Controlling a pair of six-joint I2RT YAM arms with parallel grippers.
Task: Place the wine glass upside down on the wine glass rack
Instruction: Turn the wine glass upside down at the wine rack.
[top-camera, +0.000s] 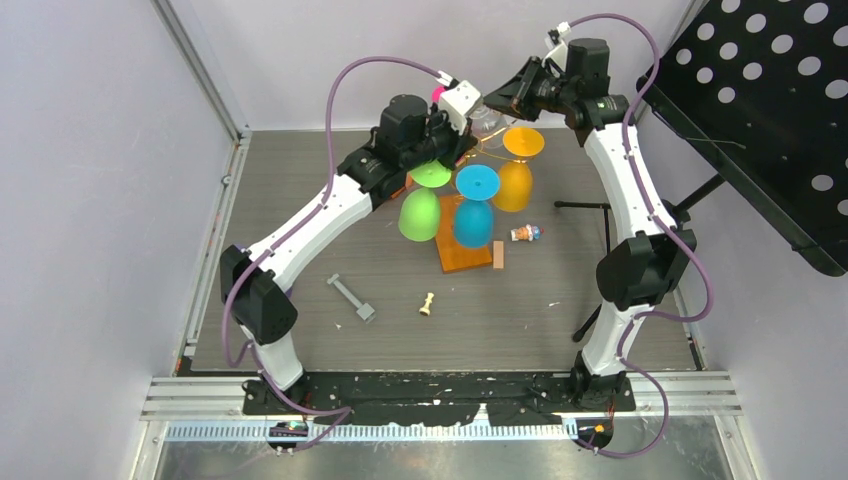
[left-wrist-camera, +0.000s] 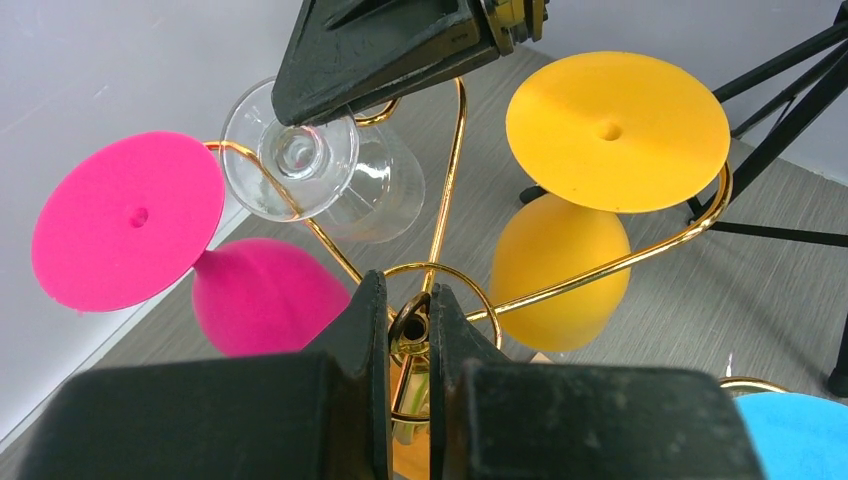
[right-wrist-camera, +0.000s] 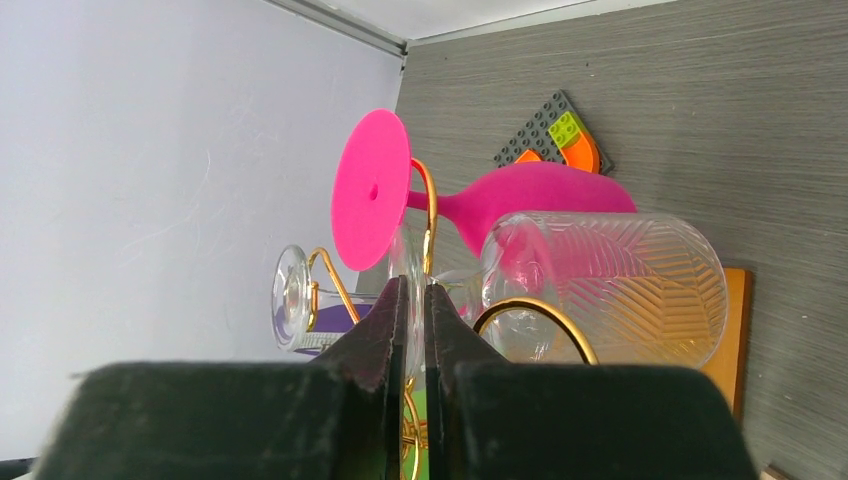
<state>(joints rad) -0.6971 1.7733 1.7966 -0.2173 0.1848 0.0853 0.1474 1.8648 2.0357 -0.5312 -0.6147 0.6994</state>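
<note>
The wine glass rack is a gold wire stand on an orange-brown base, and pink, green, blue and orange glasses hang upside down from it. My left gripper is shut on the gold ring at the top of the central post. It reaches in from the left. The clear wine glass is foot up beside a gold arm at the rack's far side. My right gripper is shut on its foot edge, with the ribbed bowl to the right. From above, that gripper is behind the rack.
On the table lie a grey bar piece, a small chess piece, a wooden block and a tiny bottle. A black perforated panel on a stand is at the right. A brick plate lies to the left of the rack.
</note>
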